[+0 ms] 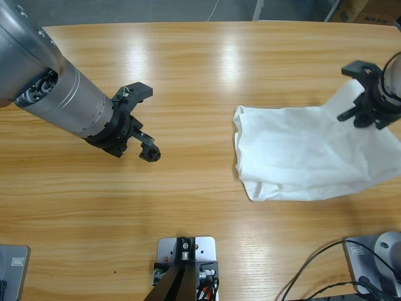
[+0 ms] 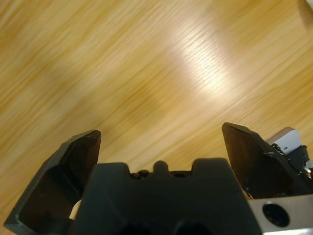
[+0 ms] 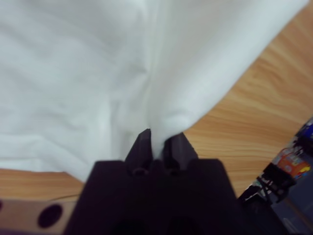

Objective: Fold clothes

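The clothes are one white T-shirt point(image 1: 294, 150) lying crumpled on the right half of the wooden table point(image 1: 200, 63). One corner of it is drawn up toward the right edge. My right gripper point(image 1: 361, 94) is at that corner and is shut on a fold of the white cloth point(image 3: 88, 73); in the right wrist view the right gripper point(image 3: 160, 142) pinches the fabric between its jaws. My left gripper point(image 1: 145, 122) hangs open over bare wood on the left half, well apart from the shirt. The left wrist view shows the left gripper point(image 2: 161, 137) with nothing between its jaws.
Black cables point(image 1: 319, 276) run along the table's near right corner. The table's far edge point(image 1: 188, 25) crosses the top of the high view. Small coloured items point(image 3: 293, 164) show beyond the table in the right wrist view.
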You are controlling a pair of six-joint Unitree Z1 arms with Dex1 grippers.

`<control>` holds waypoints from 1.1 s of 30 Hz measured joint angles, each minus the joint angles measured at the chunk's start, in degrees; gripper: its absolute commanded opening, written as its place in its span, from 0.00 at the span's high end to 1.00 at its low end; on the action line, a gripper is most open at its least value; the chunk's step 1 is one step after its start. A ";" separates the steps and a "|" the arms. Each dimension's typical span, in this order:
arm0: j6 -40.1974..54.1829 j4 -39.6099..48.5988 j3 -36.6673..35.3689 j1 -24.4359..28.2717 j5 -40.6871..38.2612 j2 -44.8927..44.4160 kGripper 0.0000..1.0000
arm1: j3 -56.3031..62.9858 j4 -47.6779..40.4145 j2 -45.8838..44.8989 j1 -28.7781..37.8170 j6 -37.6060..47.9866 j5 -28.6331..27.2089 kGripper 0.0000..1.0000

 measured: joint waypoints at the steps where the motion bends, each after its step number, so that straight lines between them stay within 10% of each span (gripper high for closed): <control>1: -0.08 -0.27 0.43 0.00 0.00 -0.18 0.04 | -1.82 1.39 0.30 1.49 0.71 -0.09 1.00; 13: -0.96 -2.81 3.37 0.00 0.00 -0.68 0.04 | -20.02 11.55 12.93 21.66 8.75 1.04 1.00; 33: -1.98 -3.89 4.41 0.00 0.00 -0.68 0.04 | -27.78 11.98 20.86 30.27 12.53 7.37 1.00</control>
